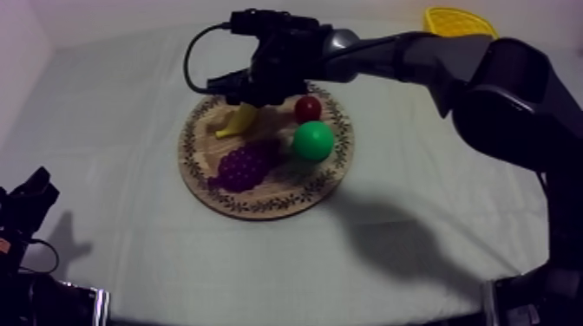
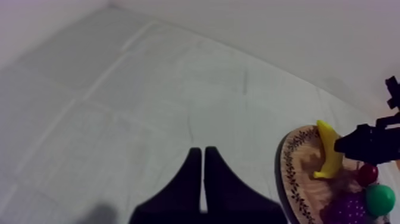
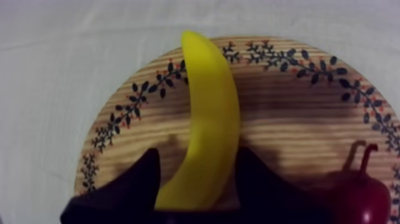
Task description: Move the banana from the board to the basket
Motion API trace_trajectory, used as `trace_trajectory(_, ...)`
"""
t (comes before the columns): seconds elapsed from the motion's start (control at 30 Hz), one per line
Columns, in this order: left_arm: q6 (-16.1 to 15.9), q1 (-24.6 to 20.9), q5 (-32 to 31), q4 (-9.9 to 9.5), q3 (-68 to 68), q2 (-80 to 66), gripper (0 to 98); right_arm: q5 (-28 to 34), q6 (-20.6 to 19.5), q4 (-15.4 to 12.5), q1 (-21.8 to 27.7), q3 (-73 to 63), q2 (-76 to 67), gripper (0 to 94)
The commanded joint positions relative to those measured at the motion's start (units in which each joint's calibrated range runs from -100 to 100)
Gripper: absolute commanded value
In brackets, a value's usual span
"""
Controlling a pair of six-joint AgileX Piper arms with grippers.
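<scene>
My right claw (image 3: pixel 196 159) straddles the banana (image 3: pixel 208 107), part open, one black finger on each side of it, over the far left part of the wooden board (image 1: pixel 260 206). Right of the banana lie the small red fruit (image 1: pixel 307 108) and a green fruit (image 1: pixel 312 140), with the grapes (image 1: pixel 247 165) nearer. The yellow basket (image 1: pixel 460 22) sits at the bench's (image 1: pixel 416 225) far right. My left claw (image 2: pixel 204 179), fingers together on nothing, rests near left.
</scene>
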Motion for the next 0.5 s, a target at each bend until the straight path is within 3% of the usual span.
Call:
trace_trajectory(0.0,0.0,0.0,0.0,-0.03,0.0,0.0,0.1,-0.5,0.1,0.4,0.0,-0.3,1.0,37.6)
trace_trajectory(0.3,0.0,0.0,0.0,-0.03,0.0,0.0,0.1,-2.5,-3.8,6.6,-0.1,-0.8,4.6,30.6)
trace_trajectory(0.47,0.0,0.0,0.0,-0.03,0.0,0.0,0.1,-3.6,-2.4,6.3,0.8,-1.5,4.4,18.8)
